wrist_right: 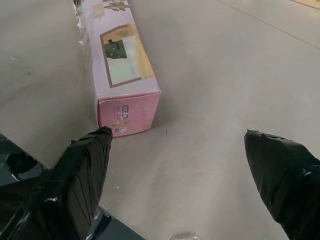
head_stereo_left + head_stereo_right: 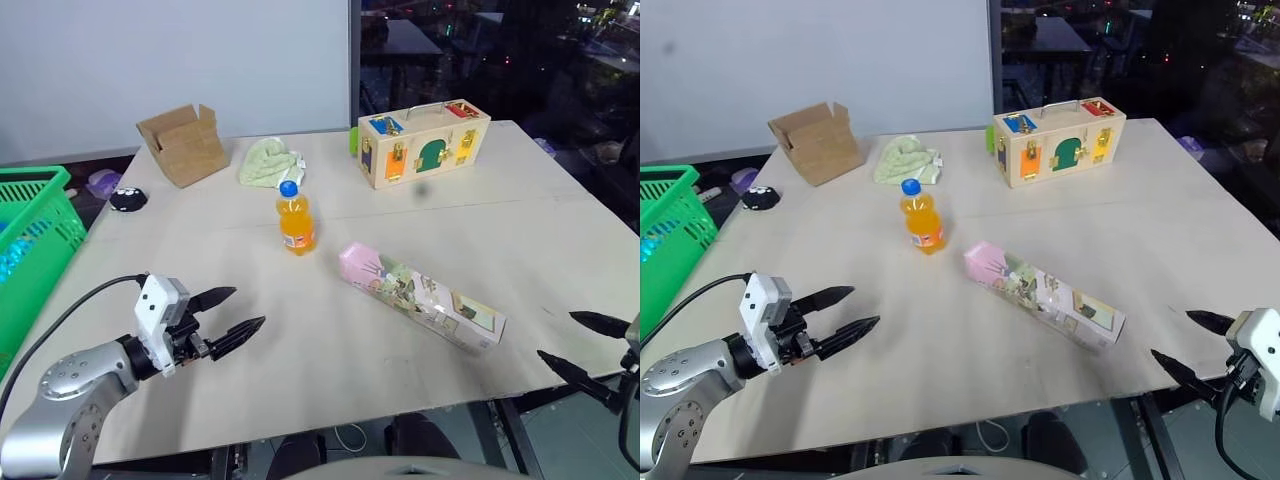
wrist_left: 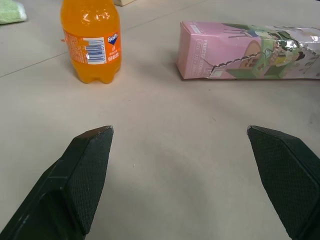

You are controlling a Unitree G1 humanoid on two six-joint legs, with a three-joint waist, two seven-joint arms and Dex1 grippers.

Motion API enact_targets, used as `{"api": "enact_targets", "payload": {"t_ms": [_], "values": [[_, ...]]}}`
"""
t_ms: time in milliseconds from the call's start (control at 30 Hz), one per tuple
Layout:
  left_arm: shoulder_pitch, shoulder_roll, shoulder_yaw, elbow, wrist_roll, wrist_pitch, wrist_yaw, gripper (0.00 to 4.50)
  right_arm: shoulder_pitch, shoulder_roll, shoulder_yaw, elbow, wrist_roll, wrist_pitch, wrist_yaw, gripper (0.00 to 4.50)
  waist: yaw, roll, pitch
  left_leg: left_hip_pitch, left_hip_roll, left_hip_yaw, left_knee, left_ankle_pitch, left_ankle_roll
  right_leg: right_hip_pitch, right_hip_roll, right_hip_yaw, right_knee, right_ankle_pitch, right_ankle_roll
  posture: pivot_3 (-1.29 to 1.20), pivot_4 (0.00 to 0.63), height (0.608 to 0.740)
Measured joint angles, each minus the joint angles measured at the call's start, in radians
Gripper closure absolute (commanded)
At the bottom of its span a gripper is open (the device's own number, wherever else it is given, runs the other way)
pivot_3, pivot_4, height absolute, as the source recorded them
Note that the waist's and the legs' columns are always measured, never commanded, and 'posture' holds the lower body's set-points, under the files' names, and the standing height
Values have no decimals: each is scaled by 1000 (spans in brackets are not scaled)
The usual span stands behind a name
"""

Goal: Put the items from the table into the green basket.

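Likely the carton (image 2: 422, 295) beside the bottle (image 2: 295, 218) is light, stiff; grasp mid-length. Both grippers' fingers (image 3: 87, 167) spread, empty.

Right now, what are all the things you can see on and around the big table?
pale beige table: one, under everything listed except the basket
long pink printed carton: one, pink, lying flat near the table's front
small orange drink bottle with a blue cap: one, orange, upright mid-table
wooden latch box: one, tan with coloured doors, far right side
tan cardboard box: one, open, far left side
pale green cloth: one, crumpled, between the two boxes
small black object: one, left edge; cannot tell what it is
bright green plastic basket: one, beside the table's left edge
left gripper: black fingers, open, empty, over the table
right gripper: black fingers, open, empty, at the table's front right corner
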Motion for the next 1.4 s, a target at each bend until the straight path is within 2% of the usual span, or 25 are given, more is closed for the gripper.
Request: {"api": "enact_targets", "payload": {"t_ms": [67, 133, 233, 367, 500, 600, 633, 667, 767, 967, 1000, 1133, 1267, 1400], "values": [[-7, 2, -1, 2, -11, 7, -12, 0, -16, -9, 3, 3, 15, 23, -4, 10, 4, 0, 0, 1, 0, 1, 0, 0, 0, 0, 0, 1, 0, 0, 0, -99, 0, 740], [-56, 6, -24, -9, -43, 25, -32, 0, -104, -35, 24, -24, 76, 111, -53, 10, 4, 1, 2, 1, 1, 6, 0, -1, -1, 0, -1, 3, 1, 0, 0, -83, 0, 740], [-162, 9, -77, -117, -97, 34, -43, 0, -266, -79, 99, -143, 185, 232, -128, 10, 14, 0, 2, 2, 1, 8, 1, 0, 0, 0, 0, 5, 0, 0, 0, -69, 0, 740], [-179, 31, -106, -151, -124, 53, -62, 0, -342, -90, 198, -181, 239, 328, -188, 10, 30, -2, -1, -1, 2, 9, 0, -1, 3, -3, 2, 5, 0, 0, 0, -64, 0, 740], [-278, 67, -239, -141, -6, 22, -75, 0, -336, -100, 259, -210, 235, 345, -191, 10, 65, -2, 0, -4, 1, 9, 0, -3, 7, -5, 2, 6, 0, 0, 5, -94, 0, 740], [-352, 93, -309, -131, 23, 28, -101, 0, -296, -103, 255, -223, 232, 330, -169, 10, 73, -2, 0, -6, 1, 10, 0, -4, 7, -6, 2, 6, -1, 0, 6, -133, 0, 740], [-456, 112, -393, -104, 65, 40, -130, 0, -275, -102, 249, -233, 233, 321, -163, 10, 77, -3, 0, -6, 0, 9, 2, -4, 7, -5, 2, 6, -1, -1, 5, -133, 0, 740], [-491, 116, -417, -98, 79, 46, -139, 0, -274, -102, 247, -242, 233, 316, -162, 10, 75, -3, 0, -6, 1, 10, 3, -4, 7, -5, 2, 6, -1, -2, 4, -172, 0, 740], [-725, 116, -575, -34, 138, 96, -206, 0, -215, -84, 224, -289, 214, 296, -180, 10, 61, -3, 0, -4, 1, 11, 6, -4, 7, -3, 2, 8, 0, -2, 4, -246, 0, 740], [-961, 40, -750, 116, 226, 92, -327, 0, -72, -18, 172, -381, 198, 290, -231, 10, -19, -2, -1, -5, 1, 12, 5, -4, 8, -3, 3, 10, 0, 0, 8, -350, 0, 740], [-1028, 25, -811, 162, 275, 84, -352, 0, -32, -3, 157, -407, 193, 285, -234, 10, -29, -3, -1, -6, 1, 10, 5, -4, 8, -4, 3, 9, 0, 0, 8, -350, 0, 740], [-1182, -45, -926, 313, 390, 41, -424, 0, 69, 39, 117, -461, 167, 265, -245, 10, -87, -3, -1, -6, 1, 11, 5, -5, 9, -4, 3, 10, 0, 0, 9, -423, 5, 740], [-1261, -132, -1034, 509, 522, -79, -474, 0, 133, 80, 87, -488, 137, 241, -275, 10, -168, -3, -1, -6, 1, 11, 5, -5, 9, -4, 3, 10, 0, 0, 10, -456, 10, 740], [-1310, -215, -1092, 668, 626, -154, -482, 0, 164, 95, 84, -489, 130, 201, -307, 10, -236, -5, 0, -6, 1, 11, 3, -5, 9, -4, 2, 10, 0, -1, 10, -487, 20, 740]]}}
